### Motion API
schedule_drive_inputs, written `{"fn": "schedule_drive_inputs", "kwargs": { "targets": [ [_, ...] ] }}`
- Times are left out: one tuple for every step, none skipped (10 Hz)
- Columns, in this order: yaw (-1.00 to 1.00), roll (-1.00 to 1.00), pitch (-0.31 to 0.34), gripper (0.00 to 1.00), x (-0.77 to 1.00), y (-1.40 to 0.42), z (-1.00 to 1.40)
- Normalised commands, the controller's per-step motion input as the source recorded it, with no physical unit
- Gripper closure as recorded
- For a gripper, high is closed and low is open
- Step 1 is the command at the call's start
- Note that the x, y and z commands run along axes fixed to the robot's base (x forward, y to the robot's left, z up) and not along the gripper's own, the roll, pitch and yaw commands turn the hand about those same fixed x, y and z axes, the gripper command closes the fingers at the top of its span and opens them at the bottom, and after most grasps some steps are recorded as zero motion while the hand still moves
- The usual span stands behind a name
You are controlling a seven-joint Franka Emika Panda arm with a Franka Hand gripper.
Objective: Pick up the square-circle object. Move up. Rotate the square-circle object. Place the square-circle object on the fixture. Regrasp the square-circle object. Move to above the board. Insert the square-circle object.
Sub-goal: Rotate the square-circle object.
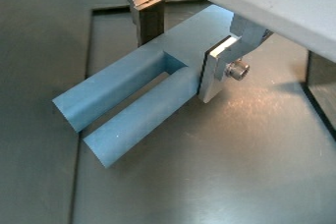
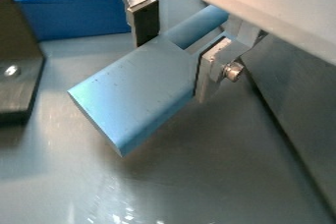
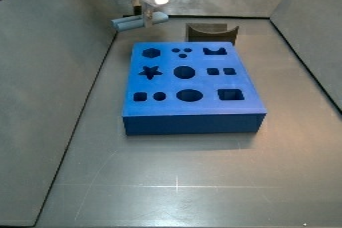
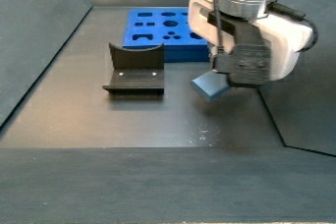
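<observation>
My gripper (image 1: 184,51) is shut across the square-circle object (image 1: 125,100), a slim grey-blue bar with two prongs at one end. Both wrist views show a finger pressed on each side of the bar (image 2: 132,100), with the gripper (image 2: 180,46) near its middle. In a side view the gripper (image 4: 237,66) holds the bar (image 4: 210,84) tilted, just over the dark floor, right of the fixture (image 4: 134,69). The fixture (image 3: 207,33) stands behind the blue board (image 3: 187,122). The gripper (image 3: 138,7) is a little left of centre, beyond the board.
The board (image 4: 157,27) lies at the back of the tray in a side view, and its corner shows in a wrist view (image 2: 66,2) with the fixture (image 2: 16,61) beside it. Tray walls rise on all sides.
</observation>
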Motion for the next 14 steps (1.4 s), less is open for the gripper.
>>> {"fn": "schedule_drive_inputs", "kwargs": {
  "targets": [
    [-1.0, 0.0, 0.001, 1.0, 0.02, 0.02, 0.0],
    [-1.0, 0.0, 0.001, 1.0, 0.02, 0.02, 0.0],
    [-1.0, 0.0, 0.001, 1.0, 0.02, 0.02, 0.0],
    [-1.0, -0.01, 0.001, 1.0, 0.02, 0.02, 0.0],
    [-1.0, -0.01, 0.001, 1.0, 0.02, 0.02, 0.0],
    [-1.0, -0.01, 0.002, 1.0, 0.02, 0.02, 0.0],
    [-1.0, -0.01, 0.002, 1.0, 0.02, 0.02, 0.0],
    [-1.0, -0.01, 0.002, 1.0, 0.02, 0.02, 0.0],
    [-1.0, -0.01, 0.002, 1.0, 0.02, 0.02, 0.0],
    [-1.0, -0.01, 0.002, 1.0, 0.02, 0.02, 0.0],
    [-1.0, -0.01, 0.002, 1.0, 0.02, 0.02, 0.0],
    [-1.0, -0.01, 0.002, 1.0, 0.02, 0.02, 0.0],
    [-1.0, -0.01, 0.002, 1.0, 0.02, 0.02, 0.0],
    [-1.0, -0.01, 0.002, 1.0, 0.02, 0.02, 0.0]
  ]
}}
